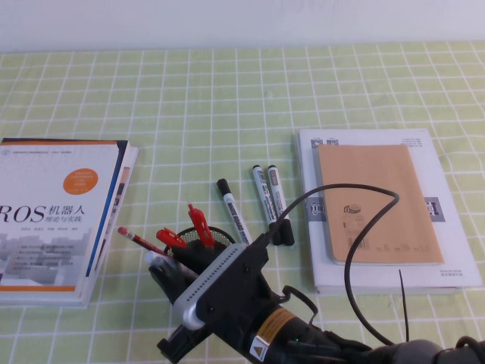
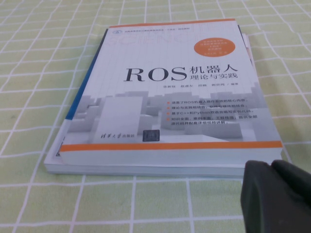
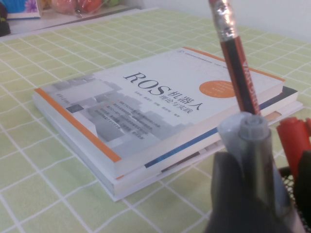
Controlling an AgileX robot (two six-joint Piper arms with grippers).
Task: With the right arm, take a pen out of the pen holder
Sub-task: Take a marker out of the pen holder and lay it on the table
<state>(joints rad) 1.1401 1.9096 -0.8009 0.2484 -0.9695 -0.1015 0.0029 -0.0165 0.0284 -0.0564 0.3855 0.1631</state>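
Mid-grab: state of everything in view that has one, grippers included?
Pen holder: upright, pens and pencil inside.
Gray pen: standing in the holder.
Red pencil: leaning in the holder, eraser up.
Right gripper: at the holder, fingers open around the gray pen.
Three markers: capped, lying on the table.
ROS book: closed, lying flat.
Brown notebook: closed, on a white book.
Left gripper: parked beside the ROS book.

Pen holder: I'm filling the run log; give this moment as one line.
right gripper: over pen holder, open astride grey pen | grey pen: not out yet | left gripper: parked near book
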